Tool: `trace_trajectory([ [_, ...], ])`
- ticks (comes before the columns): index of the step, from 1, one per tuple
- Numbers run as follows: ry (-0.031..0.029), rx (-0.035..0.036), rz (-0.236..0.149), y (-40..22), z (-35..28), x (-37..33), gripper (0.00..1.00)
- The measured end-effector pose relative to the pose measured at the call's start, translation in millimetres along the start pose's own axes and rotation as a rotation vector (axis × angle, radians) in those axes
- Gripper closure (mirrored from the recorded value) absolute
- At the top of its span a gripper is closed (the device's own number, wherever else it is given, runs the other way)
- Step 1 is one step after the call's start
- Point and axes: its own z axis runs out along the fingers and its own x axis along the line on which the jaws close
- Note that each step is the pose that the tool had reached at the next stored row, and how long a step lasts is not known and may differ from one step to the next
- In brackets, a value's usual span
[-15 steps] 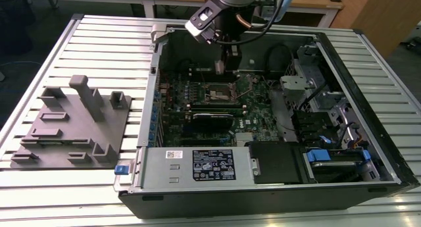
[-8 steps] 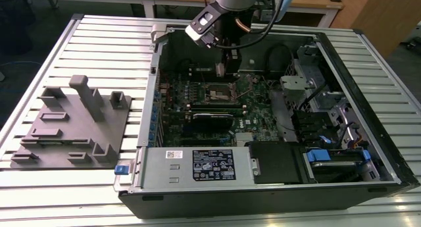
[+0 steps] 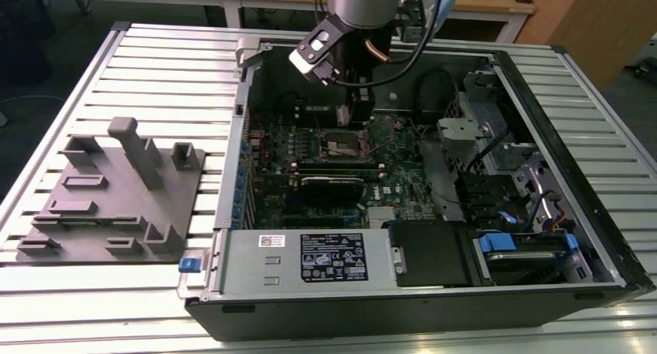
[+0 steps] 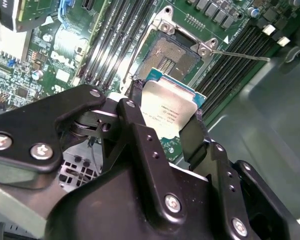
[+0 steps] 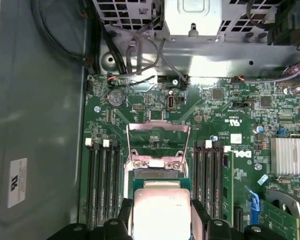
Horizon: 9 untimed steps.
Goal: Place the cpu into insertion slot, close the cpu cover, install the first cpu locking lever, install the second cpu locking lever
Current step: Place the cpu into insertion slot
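The gripper pinches the cpu by its edges, just above the bare insertion slot (nothing seated), over the motherboard's far half. The cpu cover lies flipped open, so all four steps remain.

We see a ribbed silver tabletop: a grey moulded fixture plate along one edge, an open black computer case beside it.

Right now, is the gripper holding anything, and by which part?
Yes, the gripper holds the cpu, fingers pinching two opposite edges, its silver top showing; it is not yet in the insertion slot.
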Motion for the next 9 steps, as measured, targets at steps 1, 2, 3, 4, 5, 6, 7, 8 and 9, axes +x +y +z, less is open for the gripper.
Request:
trace_trajectory([
  [1,0.0001,0.0000,0.000,-0.1,1.8,0.0,0.46],
  [2,0.0000,0.0000,0.000,-0.2,3.6,-0.1,0.46],
  [3,0.0001,0.0000,0.000,-0.3,5.4,-0.1,0.46],
  [4,0.0002,-0.0001,0.000,-0.5,7.2,-0.2,0.46],
  [5,0.0001,-0.0001,0.000,-0.8,9.1,-0.3,0.46],
  [6,-0.0001,0.0000,0.000,-1.1,10.9,-0.3,0.46],
  [7,-0.0001,0.0000,0.000,-1.3,12.6,-0.3,0.46],
  [8,0.0000,0.0000,0.000,-1.6,14.4,-0.4,0.46],
  [9,0.0000,-0.0001,0.000,-2.0,16.2,-0.5,0.46],
])
